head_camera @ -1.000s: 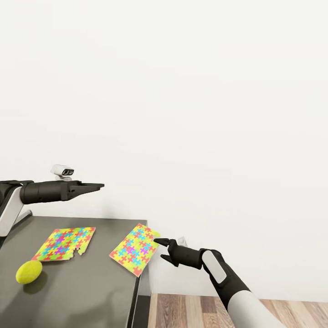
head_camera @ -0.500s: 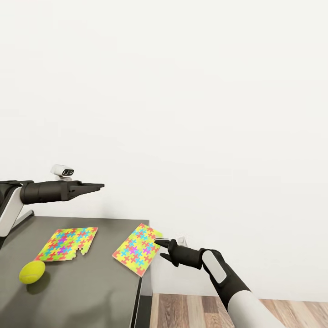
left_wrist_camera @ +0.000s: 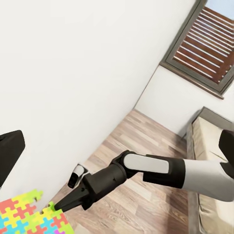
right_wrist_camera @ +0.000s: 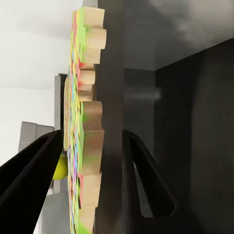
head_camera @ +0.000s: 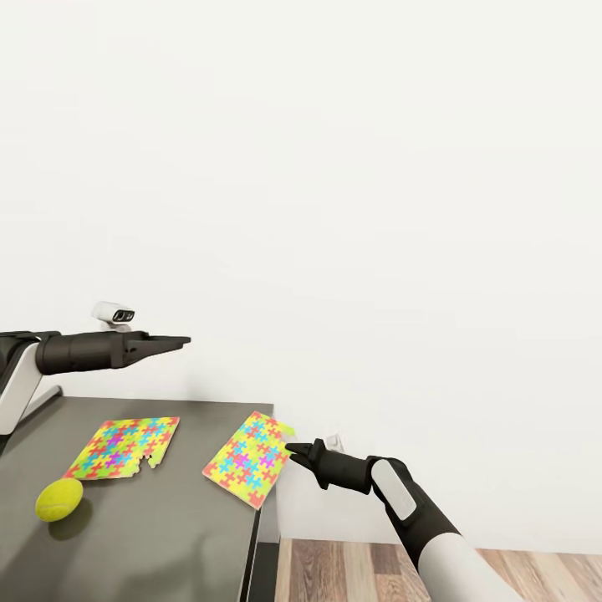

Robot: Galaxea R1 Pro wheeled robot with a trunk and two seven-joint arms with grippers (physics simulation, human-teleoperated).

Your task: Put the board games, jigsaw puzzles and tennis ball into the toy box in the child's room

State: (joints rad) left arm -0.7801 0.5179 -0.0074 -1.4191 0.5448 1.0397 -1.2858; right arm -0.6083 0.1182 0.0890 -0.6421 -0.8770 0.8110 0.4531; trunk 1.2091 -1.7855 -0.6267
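1. Thin, light, stiff-looking jigsaw puzzle (head_camera: 247, 458), probably prone to sliding on the smooth dark table (head_camera: 167, 535); best pinched at the corner overhanging the table's edge.
2. Right gripper (head_camera: 293, 452) at that corner, fingers (right_wrist_camera: 146, 185) apart, straddling sheet and tabletop edge, not yet clamped.
3. Bright yellow, pink, blue, green interlocking pieces; pale edge in the wrist view.
4. Second puzzle (head_camera: 125, 447) flat nearby, tennis ball (head_camera: 58, 499) just beside it.
5. Left gripper (head_camera: 180, 340) hovering above the table, open and empty.
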